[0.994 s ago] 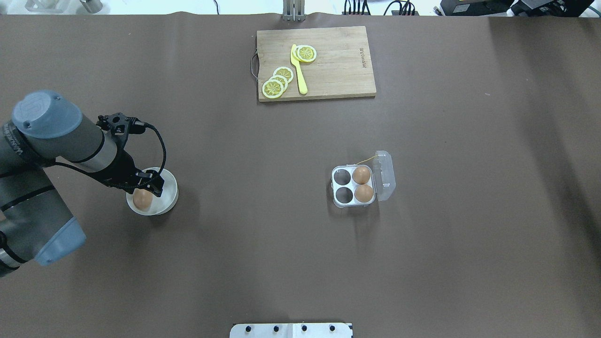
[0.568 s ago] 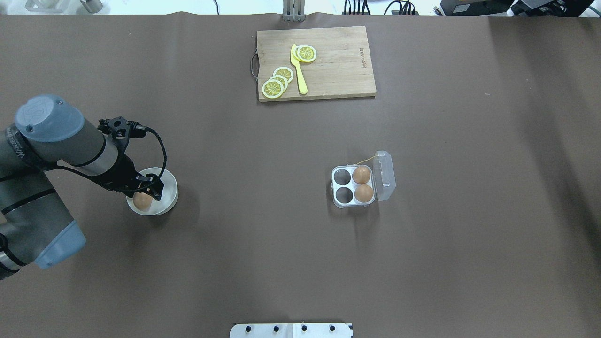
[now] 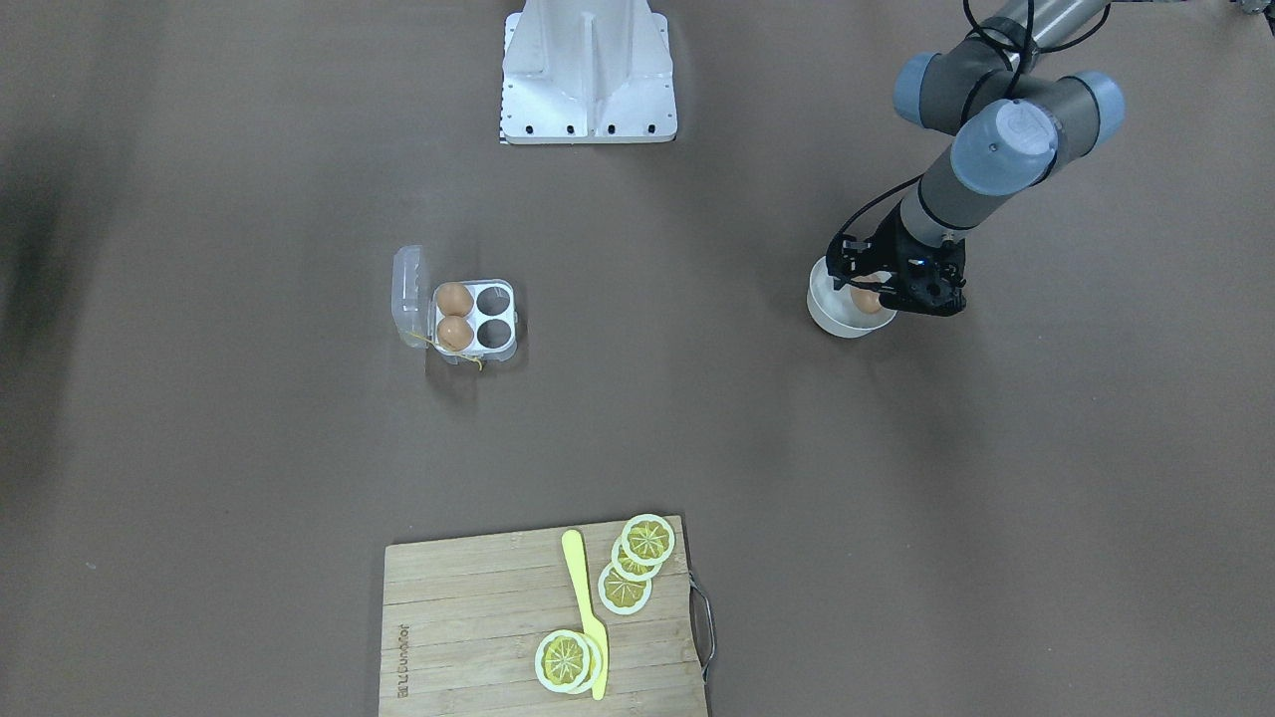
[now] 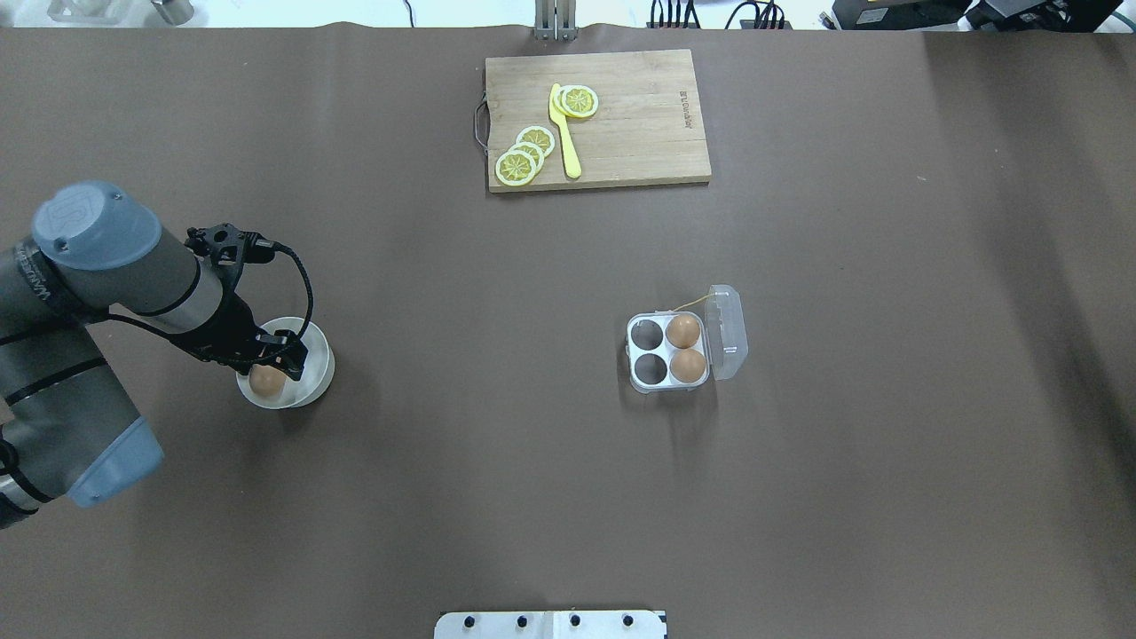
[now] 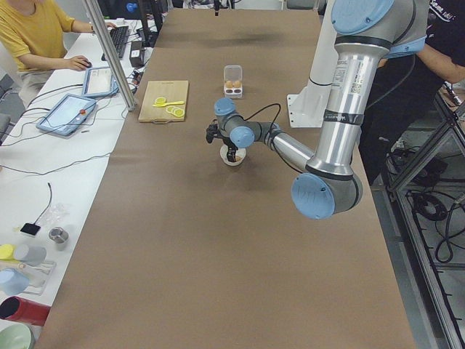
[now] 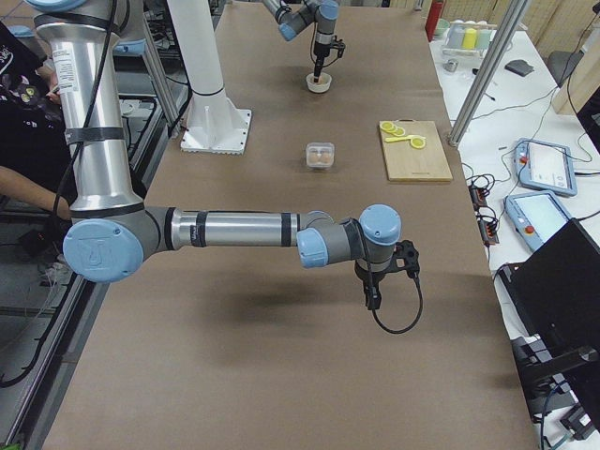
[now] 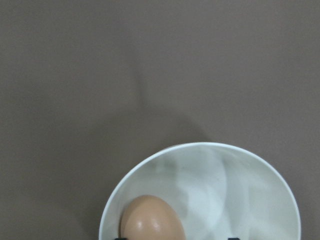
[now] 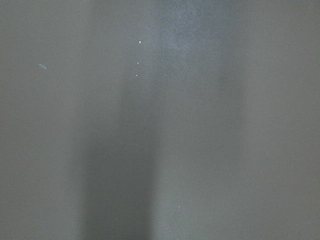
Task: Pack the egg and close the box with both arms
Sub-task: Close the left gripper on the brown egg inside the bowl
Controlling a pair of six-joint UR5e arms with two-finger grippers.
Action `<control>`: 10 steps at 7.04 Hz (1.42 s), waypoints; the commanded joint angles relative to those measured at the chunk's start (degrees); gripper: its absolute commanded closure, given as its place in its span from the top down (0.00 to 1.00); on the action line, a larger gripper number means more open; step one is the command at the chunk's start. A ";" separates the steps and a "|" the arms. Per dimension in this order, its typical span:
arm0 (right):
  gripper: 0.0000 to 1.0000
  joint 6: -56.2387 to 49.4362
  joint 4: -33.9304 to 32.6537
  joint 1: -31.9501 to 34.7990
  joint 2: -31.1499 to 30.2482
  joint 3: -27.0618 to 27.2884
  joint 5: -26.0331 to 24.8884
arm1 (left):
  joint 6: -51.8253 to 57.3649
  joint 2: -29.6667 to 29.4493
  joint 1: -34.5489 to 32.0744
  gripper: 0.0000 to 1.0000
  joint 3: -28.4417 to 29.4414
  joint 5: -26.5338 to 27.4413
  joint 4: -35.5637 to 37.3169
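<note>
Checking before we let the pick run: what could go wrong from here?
1. The egg lies off-centre in the white bowl, nearer one side of the open left gripper; closing may roll it or shove the bowl.
2. In the box, the empty cells sit beside two packed eggs; a slightly off placement could knock them or slide the box.
3. The yellow string lies by the open lid and might get caught on closing.

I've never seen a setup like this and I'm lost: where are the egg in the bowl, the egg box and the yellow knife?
egg [image 4: 267, 380]: overhead view, top of its shell.
box [image 4: 729, 337]: overhead view, its open clear lid.
yellow knife [image 4: 567, 146]: overhead view, its handle.
</note>
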 commanded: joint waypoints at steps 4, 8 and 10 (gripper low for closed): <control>1.00 0.02 0.00 0.00 -0.27 0.02 0.00 | -0.14 -1.61 0.35 0.74 0.90 0.00 0.09; 1.00 -0.07 0.00 0.00 -0.36 -0.16 0.00 | -0.23 -1.71 1.93 0.73 0.99 2.64 0.09; 1.00 -0.07 0.00 0.00 -0.36 -0.07 0.00 | -0.14 -1.44 1.93 0.67 0.90 2.64 0.09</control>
